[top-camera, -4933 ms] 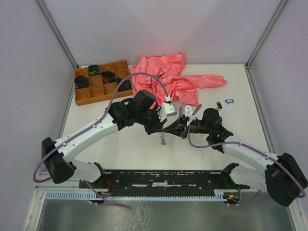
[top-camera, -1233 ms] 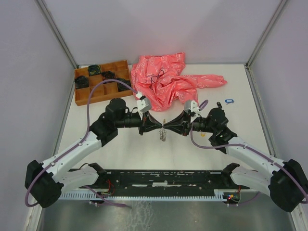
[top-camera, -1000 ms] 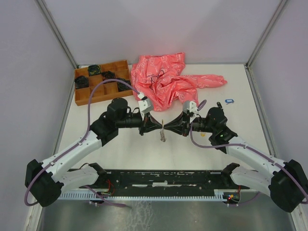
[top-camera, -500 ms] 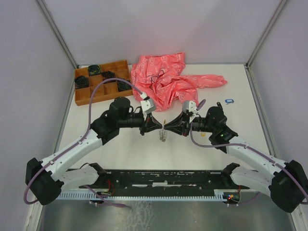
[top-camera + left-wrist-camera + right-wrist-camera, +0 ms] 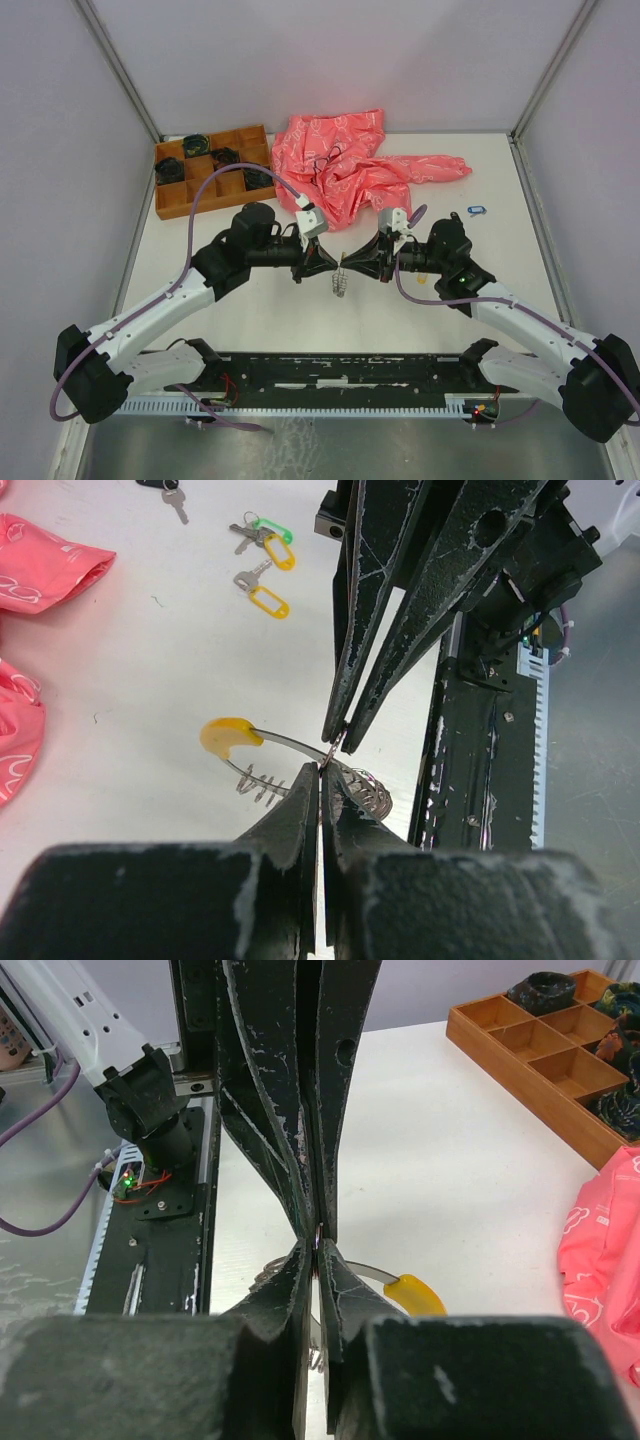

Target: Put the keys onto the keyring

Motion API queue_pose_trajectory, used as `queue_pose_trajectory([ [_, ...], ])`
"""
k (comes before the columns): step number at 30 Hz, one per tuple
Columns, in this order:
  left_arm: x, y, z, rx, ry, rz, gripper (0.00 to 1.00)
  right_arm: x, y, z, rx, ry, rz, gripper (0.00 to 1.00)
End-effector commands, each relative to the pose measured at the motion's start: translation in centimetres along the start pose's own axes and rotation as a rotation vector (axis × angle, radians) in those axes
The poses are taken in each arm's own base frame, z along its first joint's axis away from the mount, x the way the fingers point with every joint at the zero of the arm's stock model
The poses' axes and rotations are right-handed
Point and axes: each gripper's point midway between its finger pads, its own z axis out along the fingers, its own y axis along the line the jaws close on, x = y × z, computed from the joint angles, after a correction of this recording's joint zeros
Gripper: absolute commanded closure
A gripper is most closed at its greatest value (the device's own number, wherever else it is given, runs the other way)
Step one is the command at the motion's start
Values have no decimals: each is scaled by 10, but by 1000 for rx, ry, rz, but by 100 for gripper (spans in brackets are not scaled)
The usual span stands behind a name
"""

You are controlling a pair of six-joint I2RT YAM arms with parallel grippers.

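Left jaws and right jaws meet mid-bench, both seemingly pinching the keyring (image 5: 228, 733) wire. The keys (image 5: 270, 602) lie loose, none threaded yet.

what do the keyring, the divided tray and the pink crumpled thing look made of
The keyring: thin silvery wire, likely metal by its glint, with a matte yellow segment, probably plastic. The divided tray: orange-brown with partitions, apparently wood. The pink sheet: shiny, creased, likely thin plastic or coated fabric.

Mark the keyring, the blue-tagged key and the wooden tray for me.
keyring (image 5: 229, 734), left wrist view, on its yellow segment.
blue-tagged key (image 5: 476, 210), top external view, on the blue tag.
wooden tray (image 5: 180, 208), top external view, on its near wall.
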Motion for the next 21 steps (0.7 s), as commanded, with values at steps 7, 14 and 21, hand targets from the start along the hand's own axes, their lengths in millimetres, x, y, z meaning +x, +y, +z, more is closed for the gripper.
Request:
queue_pose_trajectory([
  [7,-31,0,-4,-9,-104,127,91,-25,1,3,-16,-33,-71,99],
  [14,-31,3,-11,-56,-193,163,75,-29,2,1,-2,-67,-78,99],
  [21,-33,4,-17,-49,-271,165,69,-34,4,-1,-3,-109,-88,99],
])
